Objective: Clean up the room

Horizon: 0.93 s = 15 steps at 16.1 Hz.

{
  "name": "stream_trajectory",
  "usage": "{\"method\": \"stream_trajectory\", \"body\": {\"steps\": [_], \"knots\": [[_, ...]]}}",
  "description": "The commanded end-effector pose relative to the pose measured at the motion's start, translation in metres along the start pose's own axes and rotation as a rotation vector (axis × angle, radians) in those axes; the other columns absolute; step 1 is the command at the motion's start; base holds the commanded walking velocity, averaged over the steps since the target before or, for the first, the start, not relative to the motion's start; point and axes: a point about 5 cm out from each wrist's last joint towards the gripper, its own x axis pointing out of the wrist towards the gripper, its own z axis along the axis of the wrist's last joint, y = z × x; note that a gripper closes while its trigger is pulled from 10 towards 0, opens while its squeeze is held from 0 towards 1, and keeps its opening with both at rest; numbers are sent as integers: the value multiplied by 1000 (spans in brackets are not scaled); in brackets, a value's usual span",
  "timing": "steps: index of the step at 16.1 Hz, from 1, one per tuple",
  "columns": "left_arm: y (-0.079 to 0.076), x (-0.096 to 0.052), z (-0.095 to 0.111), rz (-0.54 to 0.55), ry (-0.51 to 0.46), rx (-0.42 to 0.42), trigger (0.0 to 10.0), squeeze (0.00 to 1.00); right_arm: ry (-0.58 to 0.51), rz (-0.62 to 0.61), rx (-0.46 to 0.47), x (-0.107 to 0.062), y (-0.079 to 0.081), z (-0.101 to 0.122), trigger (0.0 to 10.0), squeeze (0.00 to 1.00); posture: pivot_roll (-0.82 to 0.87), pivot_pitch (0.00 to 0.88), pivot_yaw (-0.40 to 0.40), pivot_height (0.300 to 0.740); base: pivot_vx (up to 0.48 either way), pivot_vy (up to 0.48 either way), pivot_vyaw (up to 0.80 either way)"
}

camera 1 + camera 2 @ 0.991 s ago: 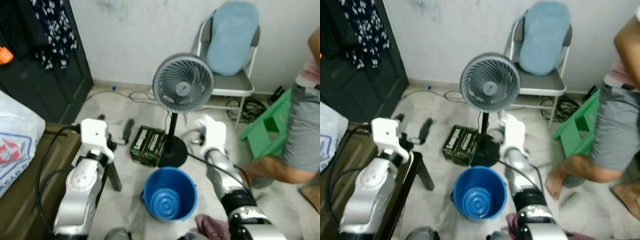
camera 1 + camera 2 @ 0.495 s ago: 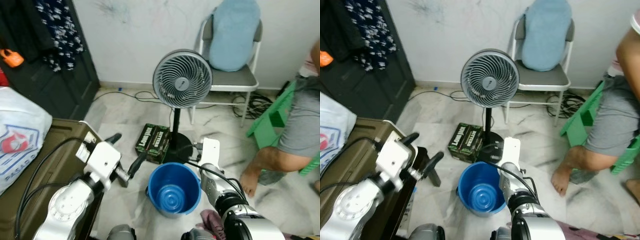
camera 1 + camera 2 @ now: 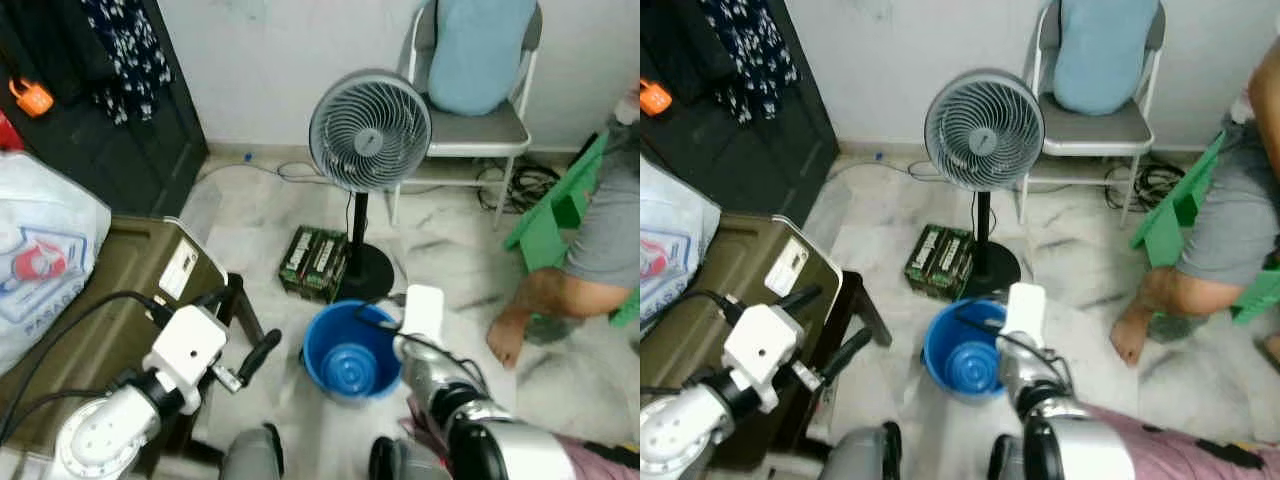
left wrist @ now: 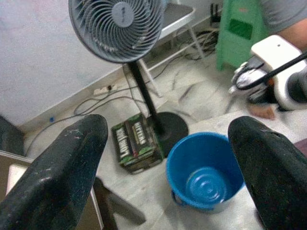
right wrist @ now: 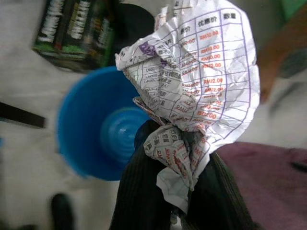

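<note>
Left eye view records the left gripper (image 3: 243,362) raised beside the robot, its two black fingers parted and holding nothing. It stands at the corner of an olive-green case (image 3: 110,300), on whose far end a white plastic bag (image 3: 40,255) rests. In the left wrist view the spread fingers (image 4: 62,167) frame the floor ahead of this gripper: a blue bucket (image 4: 205,171) lies between them, with a dark green box (image 4: 134,142) and the round base of a standing fan (image 4: 117,26) just beyond the bucket. Judgement: this arm is kept open and to the side so as to leave the bucket mouth unobstructed.

To the right of the left gripper, the bucket sits on the marble floor (image 3: 450,270), upright, its mouth open upward and nothing visible inside. The box touches or nearly touches the fan base; which cannot be determined.

The right gripper (image 5: 165,158) is clamped on a crumpled sheet of printed paper (image 5: 192,81), pinched at its lower folds. In the right wrist view the bucket lies just beyond and beneath the held paper, off toward one side. In the right eye view the right wrist (image 3: 1023,308) is at the right-hand rim of the bucket. Judgement: the paper is held above the bucket for release as rubbish, and slightly more reach over the opening would be prudent.

Further right, a folding chair (image 3: 475,120) with a pale blue cushion (image 3: 480,50), a green stool (image 3: 555,215) and a person's bare leg (image 3: 540,300) stand well apart from both grippers.
</note>
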Motion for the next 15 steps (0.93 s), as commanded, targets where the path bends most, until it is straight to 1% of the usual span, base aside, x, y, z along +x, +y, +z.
{"method": "stream_trajectory", "body": {"steps": [1, 4, 8, 11, 15], "knots": [[-2, -5, -2, 7, 17, -24, 10000, 0, -32, 12, 11, 0, 7, 10, 10000, 0, 261, 134, 65, 740, 0, 0, 0], [-3, -2, -1, -10, 9, -48, 10000, 0, -61, 10, 17, 0, 4, 15, 10000, 0, 249, 114, 65, 740, 0, 0, 0], [3, 6, 3, -15, -25, -38, 10000, 0, -101, 42, 21, -1, 13, 25, 10000, 0, 244, 83, 65, 740, 0, 0, 0], [2, 6, 4, -29, -30, -42, 10000, 0, -101, 41, 27, -1, 13, 26, 10000, 0, 243, 74, 66, 740, 310, 0, 0], [2, 8, 3, -36, -35, -43, 10000, 0, -104, 58, 27, -1, 15, 27, 10000, 0, 239, 71, 64, 740, 397, 0, 0]]}}
